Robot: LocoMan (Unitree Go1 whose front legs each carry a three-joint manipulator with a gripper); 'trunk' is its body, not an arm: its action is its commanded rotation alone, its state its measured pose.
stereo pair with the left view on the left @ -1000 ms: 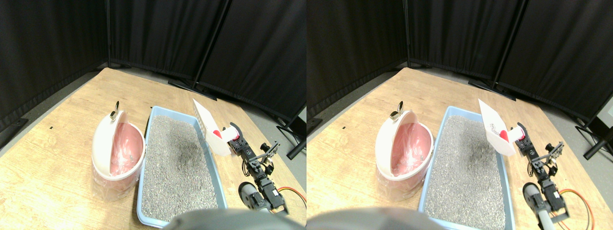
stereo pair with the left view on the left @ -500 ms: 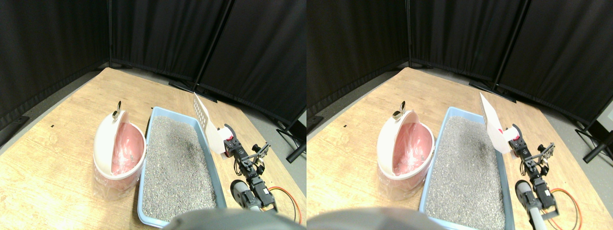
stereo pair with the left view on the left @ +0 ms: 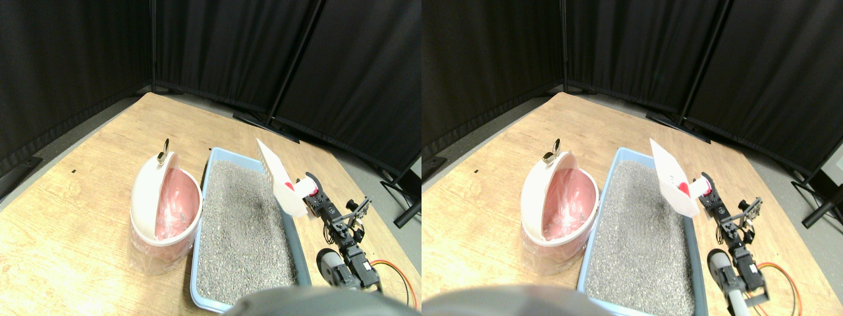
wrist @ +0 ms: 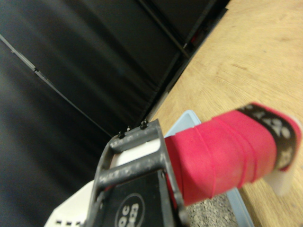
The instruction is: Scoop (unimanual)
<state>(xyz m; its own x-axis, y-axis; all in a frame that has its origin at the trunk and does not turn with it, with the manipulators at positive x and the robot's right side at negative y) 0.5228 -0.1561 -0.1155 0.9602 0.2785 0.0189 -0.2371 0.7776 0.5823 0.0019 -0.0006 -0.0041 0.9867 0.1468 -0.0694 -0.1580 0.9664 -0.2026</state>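
Note:
A white slotted scoop (stereo pair with the left view on the left: 275, 176) hangs in the air, its blade tilted up over the right rim of the blue litter tray (stereo pair with the left view on the left: 209, 172). Grey litter (stereo pair with the left view on the left: 242, 224) fills the tray, with a darker hollow near its middle. My right gripper (stereo pair with the left view on the left: 314, 195) is shut on the scoop's red-wrapped handle (stereo pair with the left view on the left: 304, 187), just outside the tray's right wall. In the wrist view the red handle (wrist: 222, 156) runs beside the dark jaw frame. A corner of the tray (wrist: 187, 122) and some litter (wrist: 210, 213) lie below it.
A pink bin (stereo pair with the left view on the left: 172, 214) with a raised white lid (stereo pair with the left view on the left: 146, 191) and a clear liner stands left of the tray, touching it. A metal clip (stereo pair with the left view on the left: 162, 151) sits on the lid's top. Wooden tabletop (stereo pair with the left view on the left: 79, 197) spreads left; black curtains (stereo pair with the left view on the left: 217, 46) close the back.
The scoop and gripper have shifted a little left, toward the tray's right rim. The blade turned edge-on half a second ago and now faces me again.

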